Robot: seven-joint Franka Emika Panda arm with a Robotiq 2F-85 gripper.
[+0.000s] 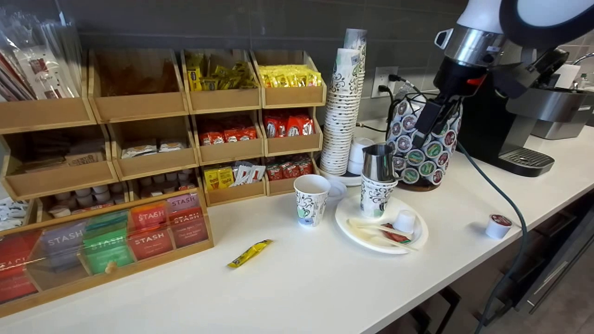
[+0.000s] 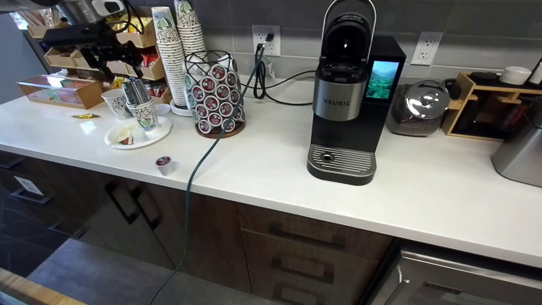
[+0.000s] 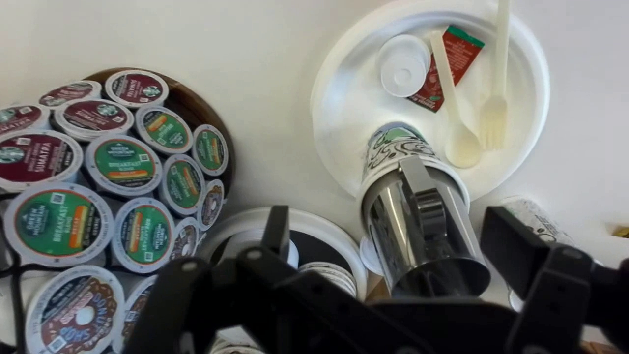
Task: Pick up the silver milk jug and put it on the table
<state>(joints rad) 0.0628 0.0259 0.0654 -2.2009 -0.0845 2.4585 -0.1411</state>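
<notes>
The gripper [image 3: 394, 236] has its fingers [image 3: 513, 243] spread far apart, and it has hold of nothing. In an exterior view it hangs clear of the silver milk jug [image 1: 378, 163], but in the wrist view one finger is seen at each side of this jug. The jug sits about upright in the mouth of a patterned paper cup [image 1: 375, 200] (perhaps of several nested cups, since the rims are difficult to count), and its handle [image 3: 426, 194] is well seen in the wrist view. The cup stands on a round white plate [image 1: 421, 236], which rests on the table [image 1: 297, 287]. On the same plate are a spoon [image 3: 452, 101], a fork [image 3: 498, 93], a red packet [image 3: 461, 56] and a small white tub [image 3: 404, 66]. Another paper cup [image 1: 312, 204] stands just beside the plate, and near to it lies a yellow packet [image 1: 250, 253]
</notes>
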